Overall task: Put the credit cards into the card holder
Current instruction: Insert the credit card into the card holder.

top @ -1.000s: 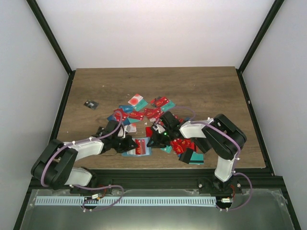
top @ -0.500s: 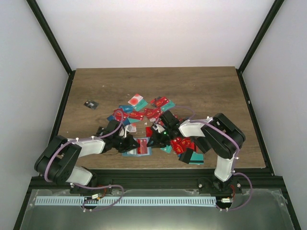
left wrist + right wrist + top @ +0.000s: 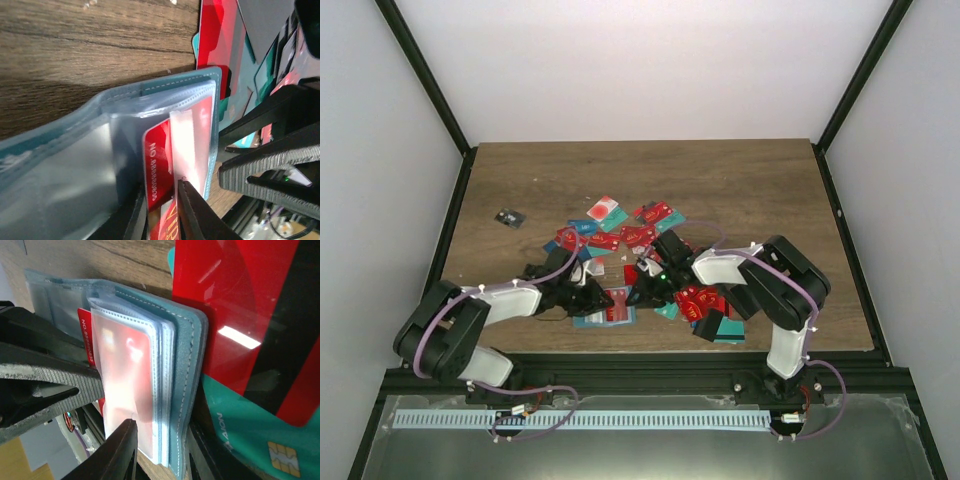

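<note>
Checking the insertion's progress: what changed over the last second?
The left gripper slid right, toward the card holder, its red card partway inside; whether it has let go is unclear. The right gripper kept hold of the holder; the loose cards stayed put.

Card holder (image 3: 192, 350) is showing a matt teal, stitched leather-look cover over clear, slightly cloudy plastic sleeves; credit cards (image 3: 235, 300) are gleaming as glossy smooth plastic; table (image 3: 75, 45) is looking like matt grained wood.
</note>
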Controlling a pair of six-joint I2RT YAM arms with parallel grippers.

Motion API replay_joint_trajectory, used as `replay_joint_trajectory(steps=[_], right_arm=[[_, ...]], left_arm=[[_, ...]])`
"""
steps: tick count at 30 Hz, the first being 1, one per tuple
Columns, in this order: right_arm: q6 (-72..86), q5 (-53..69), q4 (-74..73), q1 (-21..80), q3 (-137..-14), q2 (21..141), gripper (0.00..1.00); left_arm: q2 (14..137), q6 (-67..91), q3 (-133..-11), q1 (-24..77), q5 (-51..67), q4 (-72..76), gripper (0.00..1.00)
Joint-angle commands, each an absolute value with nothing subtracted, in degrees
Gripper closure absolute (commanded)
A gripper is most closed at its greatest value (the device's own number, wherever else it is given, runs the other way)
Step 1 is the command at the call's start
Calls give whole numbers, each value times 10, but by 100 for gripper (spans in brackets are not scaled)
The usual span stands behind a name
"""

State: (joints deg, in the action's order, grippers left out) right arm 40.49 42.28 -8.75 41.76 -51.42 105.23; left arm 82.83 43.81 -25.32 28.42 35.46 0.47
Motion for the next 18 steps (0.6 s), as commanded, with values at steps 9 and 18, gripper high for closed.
replay_joint_trajectory(steps=[9,18], right_arm=[[368,370,-134,407,-551,1047,70],[343,367,-170,398,-568,1026,69]], left_arm=[[794,373,-338,291,278,-250,49],[775,354,-420,291,253,-348,44]])
